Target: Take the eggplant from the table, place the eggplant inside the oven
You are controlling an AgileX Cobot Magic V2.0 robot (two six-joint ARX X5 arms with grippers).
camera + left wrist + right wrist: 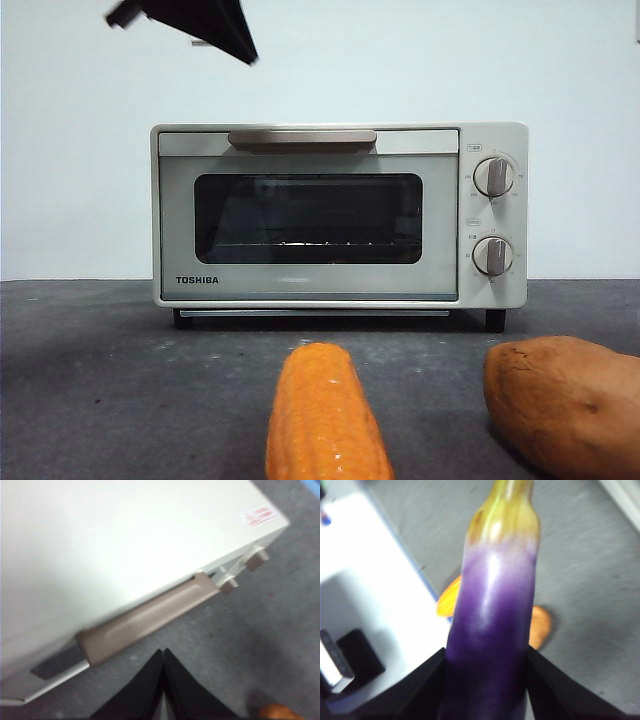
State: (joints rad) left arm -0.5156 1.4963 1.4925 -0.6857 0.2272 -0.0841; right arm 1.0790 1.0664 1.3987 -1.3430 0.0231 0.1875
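Left tool (164, 680) pinched shut, empty, hovering above the oven (340, 215) handle (145, 617); door closed. Right tool (485, 680) clamps the eggplant (492, 630), lifted off the tabletop (590, 580). Hook the handle squarely, swing the door fully down before bringing the eggplant in.

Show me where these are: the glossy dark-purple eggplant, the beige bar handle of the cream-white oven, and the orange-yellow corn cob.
glossy dark-purple eggplant (490, 645): right wrist view, mid body.
beige bar handle (302, 139): front view, middle of bar.
orange-yellow corn cob (325, 415): front view, upper side.
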